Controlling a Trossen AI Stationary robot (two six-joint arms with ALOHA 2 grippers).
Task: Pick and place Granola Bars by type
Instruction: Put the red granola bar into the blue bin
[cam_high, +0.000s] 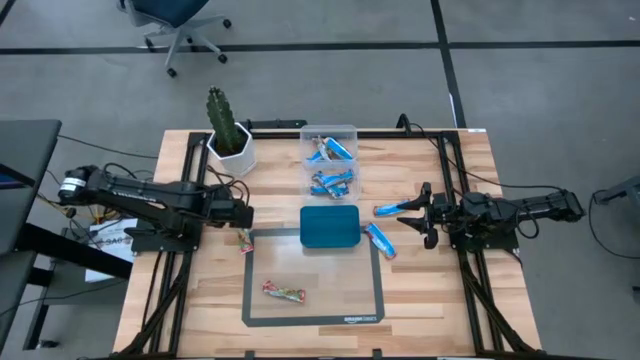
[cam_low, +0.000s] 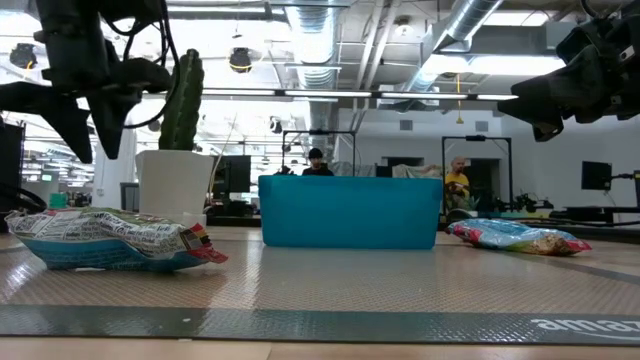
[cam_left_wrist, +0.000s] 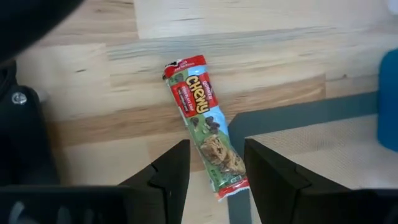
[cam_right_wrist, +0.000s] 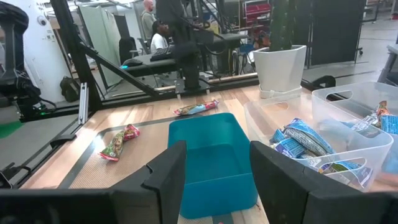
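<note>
Left tool (cam_high: 243, 214) hovers over the worktop (cam_high: 440, 290) at the mat's (cam_high: 312, 300) far-left corner, fingers (cam_left_wrist: 166, 174) spread, holding nothing. Directly under it lies a green-red bar (cam_left_wrist: 206, 127), straddling the mat edge, between the two fingers in the left wrist view. Right tool (cam_high: 418, 216) sits above the worktop right of the teal tray (cam_high: 330, 227), fingers (cam_right_wrist: 166, 171) apart, empty. A second green-red bar (cam_high: 283, 292) lies on the mat near its front-left part. Two blue bars are loose on the worktop: one (cam_high: 388, 210) just beside the right tool's tip, another (cam_high: 381, 240) at the mat's far-right corner beside the tray. More blue bars (cam_high: 331, 166) fill both compartments of the clear box (cam_high: 344, 131) behind the tray. Tray looks empty in the right wrist view. White pot with cactus (cam_high: 227, 132) stands at the far left of the worktop. People show in the room behind.
</note>
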